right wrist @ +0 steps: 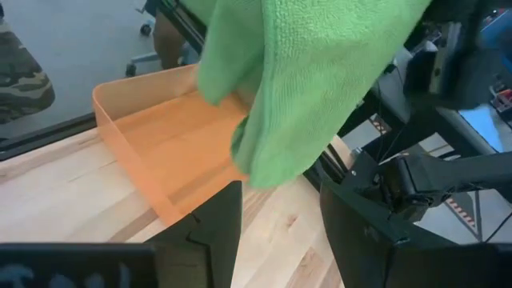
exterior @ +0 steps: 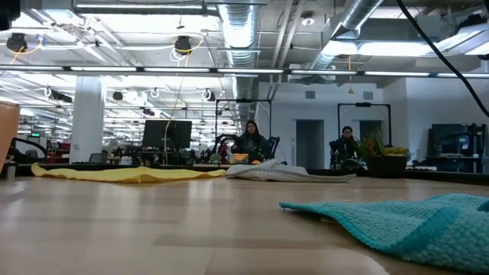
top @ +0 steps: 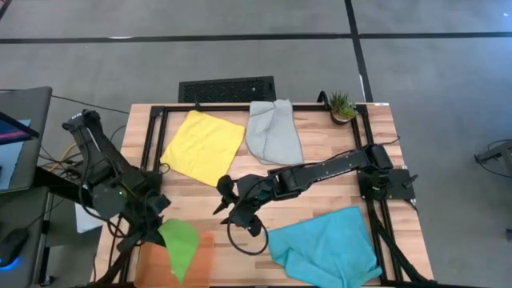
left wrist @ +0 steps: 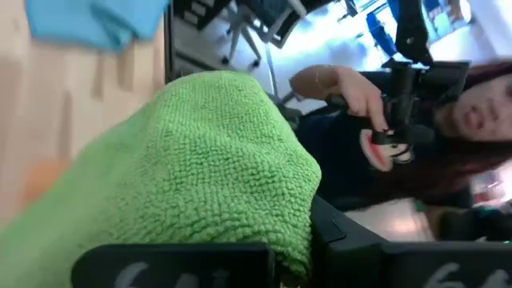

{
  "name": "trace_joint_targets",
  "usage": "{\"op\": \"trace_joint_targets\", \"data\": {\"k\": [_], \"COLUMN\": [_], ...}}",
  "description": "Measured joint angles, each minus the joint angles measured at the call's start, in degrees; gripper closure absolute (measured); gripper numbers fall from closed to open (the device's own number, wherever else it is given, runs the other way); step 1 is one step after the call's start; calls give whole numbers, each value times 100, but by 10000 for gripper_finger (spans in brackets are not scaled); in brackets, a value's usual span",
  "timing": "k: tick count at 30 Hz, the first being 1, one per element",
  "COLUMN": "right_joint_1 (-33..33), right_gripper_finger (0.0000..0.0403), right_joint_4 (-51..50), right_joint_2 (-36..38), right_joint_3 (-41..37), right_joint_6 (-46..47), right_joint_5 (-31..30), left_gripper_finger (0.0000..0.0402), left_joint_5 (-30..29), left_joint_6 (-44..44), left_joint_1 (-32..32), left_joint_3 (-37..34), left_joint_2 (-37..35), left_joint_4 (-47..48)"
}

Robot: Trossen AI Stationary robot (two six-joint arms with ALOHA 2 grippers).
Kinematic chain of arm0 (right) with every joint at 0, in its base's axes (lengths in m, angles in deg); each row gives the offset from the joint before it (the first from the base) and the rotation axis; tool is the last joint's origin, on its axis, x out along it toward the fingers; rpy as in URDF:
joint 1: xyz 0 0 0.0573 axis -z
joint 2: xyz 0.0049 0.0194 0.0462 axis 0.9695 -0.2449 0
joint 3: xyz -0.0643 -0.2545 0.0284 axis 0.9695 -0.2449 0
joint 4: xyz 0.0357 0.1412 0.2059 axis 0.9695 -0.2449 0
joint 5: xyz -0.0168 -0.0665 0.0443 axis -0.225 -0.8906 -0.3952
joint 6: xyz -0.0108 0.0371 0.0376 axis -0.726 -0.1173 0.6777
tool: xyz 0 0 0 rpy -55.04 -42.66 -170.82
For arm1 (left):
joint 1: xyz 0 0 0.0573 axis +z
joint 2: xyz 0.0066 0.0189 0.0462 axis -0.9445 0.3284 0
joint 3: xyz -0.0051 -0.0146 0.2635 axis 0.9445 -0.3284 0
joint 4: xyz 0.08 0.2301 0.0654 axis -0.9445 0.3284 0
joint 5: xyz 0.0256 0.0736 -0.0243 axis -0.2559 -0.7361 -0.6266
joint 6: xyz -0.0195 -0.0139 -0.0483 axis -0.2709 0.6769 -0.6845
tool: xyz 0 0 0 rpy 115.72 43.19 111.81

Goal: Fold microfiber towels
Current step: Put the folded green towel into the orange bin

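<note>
Left hand [top: 160, 226] is clamped on the green towel [top: 181, 246], its fingers pinched tight on the upper edge, and the cloth hangs from it in a loose, looped-pile drape above the orange tray [top: 204, 260] at the bench's near left corner. Up close in the left wrist view that green towel [left wrist: 192, 176] is all nubby terry loops, bunched into a rounded hump over the dark fingers. Right hand [top: 228, 200] reaches across from the other side, fingers spread apart and holding nothing, hovering over bare wood just beside the hanging cloth. From the right wrist view the green towel [right wrist: 312, 72] falls in a soft fold in front of the tray [right wrist: 160, 144], a shallow, smooth plastic rectangle with low walls.

On the wooden bench [top: 320, 192], pale planks framed in black rails, the yellow towel [top: 203, 146] lies flat and nearly square toward the far left. Next to it the grey towel [top: 274, 132] sits rumpled, its top edge folded over. The turquoise towel [top: 326, 246], largest of the lot, sprawls at the near right with a creased corner turned up. A small potted plant [top: 342, 106] stands at the far right corner. In the low view the turquoise towel [exterior: 405, 221] shows its knobbly weave along the bench surface.
</note>
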Motion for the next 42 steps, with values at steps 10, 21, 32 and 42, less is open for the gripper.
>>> {"op": "trace_joint_targets", "data": {"k": [10, 21, 32, 42], "right_joint_1": [-1, -1, -1, -4], "right_gripper_finger": [210, 210, 210, 210], "right_joint_4": [13, 16, 19, -116], "right_joint_2": [28, 28, 27, 123], "right_joint_3": [2, 2, 2, 6], "right_joint_6": [-4, -13, -19, -65], "right_joint_5": [-16, -16, -14, -29], "left_gripper_finger": [401, 401, 401, 401], "left_joint_5": [276, 2120, 1720, 169], "left_joint_6": [-2672, -4295, -3790, -2069], "left_joint_1": [-606, -716, -681, -542], "left_joint_3": [3, -1, -1, -1], "left_joint_2": [11, 742, 831, 515], "left_joint_4": [34, 598, 587, 747]}}
